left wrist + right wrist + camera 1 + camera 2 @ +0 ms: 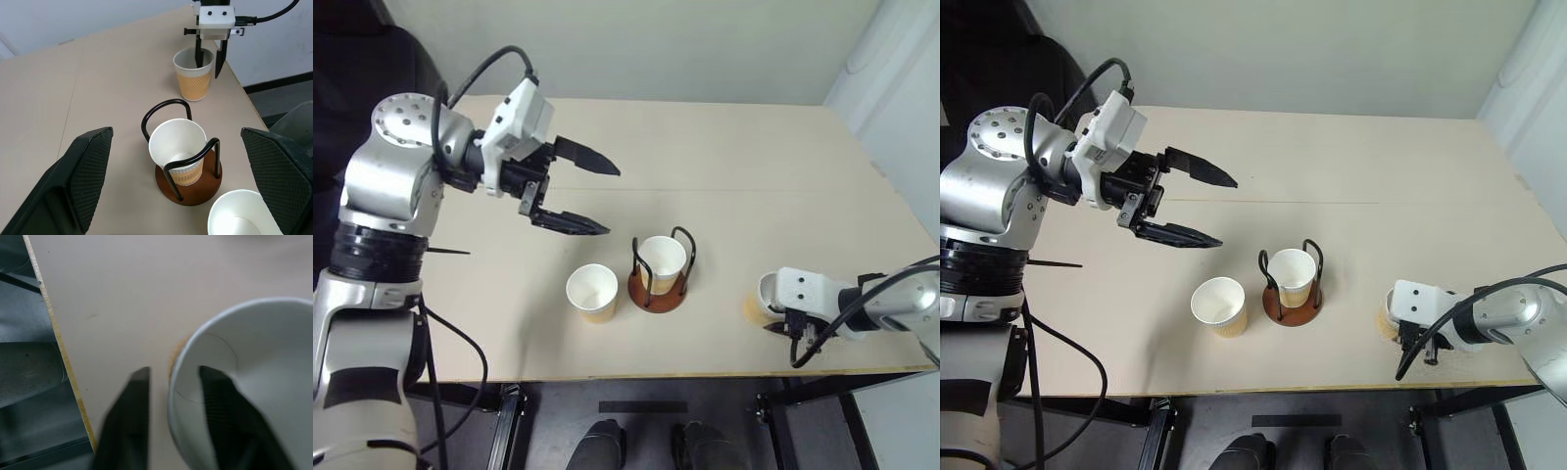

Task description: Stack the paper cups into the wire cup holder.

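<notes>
**Right fingers straddle the rim of the far-right cup; left fingers spread wide over bare surface**

1. Left gripper (576, 188): nearest the camera, raised above the left half of the surface (754, 166). Its two black fingers are spread to full width and hold nothing. They point toward the robot's right, tilted slightly down.

2. Loose cup (592, 293): stands upright near the front edge, mouth up, just left of the holder, apart from both grippers.

3. Holder (658, 291): round reddish-brown base with two black wire loops, at mid-surface near the front edge. One cup (662, 260) sits upright inside it, between the loops, mouth up.

4. Third cup (193, 73): stands upright at the right end of the surface, close to the front edge and well apart from the holder.

5. Right gripper (209, 59): lowered onto the third cup. One finger (230, 416) is inside the cup, the other outside, with the cup wall between them. The gap is narrow. The fingers do not yet press the wall. The cup stands on the surface.
</notes>
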{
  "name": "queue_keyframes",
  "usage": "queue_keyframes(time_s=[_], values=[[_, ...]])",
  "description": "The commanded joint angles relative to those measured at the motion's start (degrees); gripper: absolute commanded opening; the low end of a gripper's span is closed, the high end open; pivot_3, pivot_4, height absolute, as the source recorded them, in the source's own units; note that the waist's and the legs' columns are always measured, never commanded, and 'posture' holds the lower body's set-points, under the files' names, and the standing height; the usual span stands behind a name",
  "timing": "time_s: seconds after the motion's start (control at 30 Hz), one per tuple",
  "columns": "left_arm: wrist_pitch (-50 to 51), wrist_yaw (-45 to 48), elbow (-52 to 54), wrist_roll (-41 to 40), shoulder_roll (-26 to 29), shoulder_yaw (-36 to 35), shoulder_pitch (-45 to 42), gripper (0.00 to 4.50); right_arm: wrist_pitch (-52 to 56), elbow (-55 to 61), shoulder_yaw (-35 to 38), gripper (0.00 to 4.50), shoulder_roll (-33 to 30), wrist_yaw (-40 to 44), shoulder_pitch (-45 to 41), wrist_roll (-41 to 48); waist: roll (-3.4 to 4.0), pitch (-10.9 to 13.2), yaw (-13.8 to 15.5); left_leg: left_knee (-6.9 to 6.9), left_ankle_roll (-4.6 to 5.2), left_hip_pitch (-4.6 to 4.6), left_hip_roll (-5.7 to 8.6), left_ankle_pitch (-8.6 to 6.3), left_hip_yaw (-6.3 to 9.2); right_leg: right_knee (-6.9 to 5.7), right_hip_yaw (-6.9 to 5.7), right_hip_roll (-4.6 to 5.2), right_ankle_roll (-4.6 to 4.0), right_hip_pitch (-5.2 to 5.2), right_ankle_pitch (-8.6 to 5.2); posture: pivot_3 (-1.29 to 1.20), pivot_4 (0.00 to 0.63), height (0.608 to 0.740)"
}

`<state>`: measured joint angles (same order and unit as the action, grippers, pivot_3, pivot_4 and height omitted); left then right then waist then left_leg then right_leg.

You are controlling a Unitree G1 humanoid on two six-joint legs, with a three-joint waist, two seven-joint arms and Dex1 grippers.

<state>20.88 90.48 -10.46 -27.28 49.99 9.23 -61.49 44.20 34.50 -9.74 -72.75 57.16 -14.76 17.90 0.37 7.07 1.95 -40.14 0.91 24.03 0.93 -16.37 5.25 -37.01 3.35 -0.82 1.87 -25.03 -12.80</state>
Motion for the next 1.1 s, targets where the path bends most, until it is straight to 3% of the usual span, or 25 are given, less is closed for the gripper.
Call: queue_keyframes(time_s=[0.03, 0.27, 0.73, 1.1], values=[[-1.6, 2.0, 0.0, 0.6, 0.4, -1.3, -0.5, 4.5, 0.9, 1.5, 3.1, 0.1, -0.1, 0.9, -0.8, 0.9, 0.0, 0.0, 0.0, 0.0, 0.0, 0.0, 0.0, 0.0, 0.0, 0.0, 0.01, 0.0, 0.0, 0.0, 0.0, 0.0, 0.15, 0.74], [-4.4, 2.0, -1.2, 1.8, 1.4, -0.4, 1.0, 4.5, 3.3, 2.1, 5.7, 0.04, -0.6, 3.0, -5.2, 3.5, 0.0, 0.0, -0.2, 0.01, 0.0, 0.0, 0.0, 0.0, 0.0, 0.0, 0.01, -0.01, 0.0, 0.0, 0.0, 0.0, 0.15, 0.74], [-6.2, 2.0, -2.6, 5.4, 0.3, 0.1, 1.5, 4.5, 9.4, 1.4, 1.0, 0.04, 4.1, 5.9, -32.3, 5.2, 0.0, 0.0, -0.4, 0.05, 0.01, 0.01, -0.01, -0.01, 0.03, 0.04, -0.01, -0.02, -0.01, -0.04, 0.0, 0.0, 0.15, 0.74], [-6.7, 2.0, -3.8, 5.5, -0.1, 0.6, 1.0, 4.5, 11.1, -1.1, -4.6, 0.04, 10.8, 8.1, -47.6, 4.9, 0.01, 0.0, -0.5, 0.06, 0.02, 0.02, 0.0, -0.01, 0.05, 0.07, -0.03, 0.0, -0.02, -0.07, -0.01, 0.0, 0.15, 0.74]])
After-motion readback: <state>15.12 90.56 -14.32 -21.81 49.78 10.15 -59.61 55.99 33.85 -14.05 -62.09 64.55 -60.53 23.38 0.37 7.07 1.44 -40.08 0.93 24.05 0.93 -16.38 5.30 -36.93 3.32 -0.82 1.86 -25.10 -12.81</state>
